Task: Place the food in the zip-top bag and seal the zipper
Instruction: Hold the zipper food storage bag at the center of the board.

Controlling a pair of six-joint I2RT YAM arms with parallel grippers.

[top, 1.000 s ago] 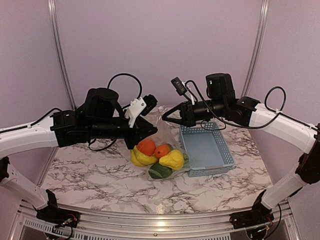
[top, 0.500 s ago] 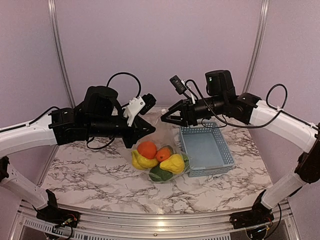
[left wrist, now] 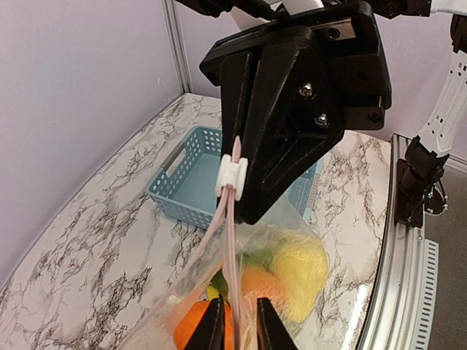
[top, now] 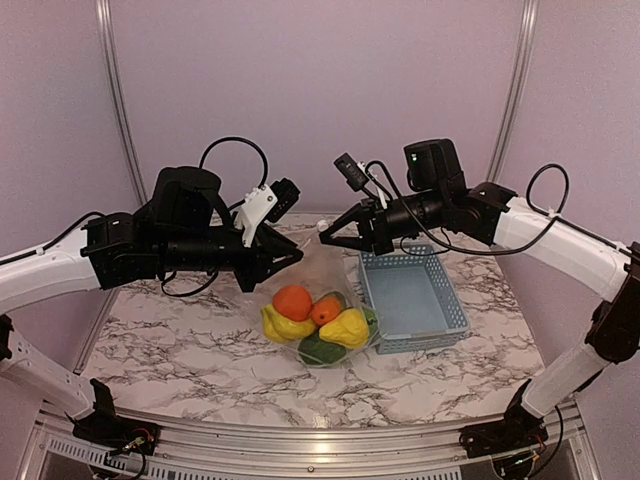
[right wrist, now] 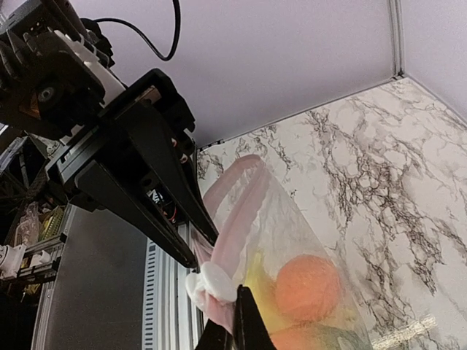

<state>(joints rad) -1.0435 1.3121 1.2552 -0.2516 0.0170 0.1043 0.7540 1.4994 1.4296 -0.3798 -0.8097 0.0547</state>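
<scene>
Left tool slides back toward 9 o'clock, fingers parted around the zipper; right tool clamps the slider at 3 o'clock.

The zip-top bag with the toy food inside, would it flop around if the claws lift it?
Probably floppy: the zip-top bag is thin, crinkly film sagging below its zipper. The toy food bunches at the bottom, so it would likely swing.

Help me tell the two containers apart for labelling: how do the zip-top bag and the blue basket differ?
The zip-top bag is clear and crinkly; the basket is opaque blue with slotted walls. The bag holds the food; the basket holds nothing. The bag's mouth is lifted off the table; the basket sits flat on it.
</scene>
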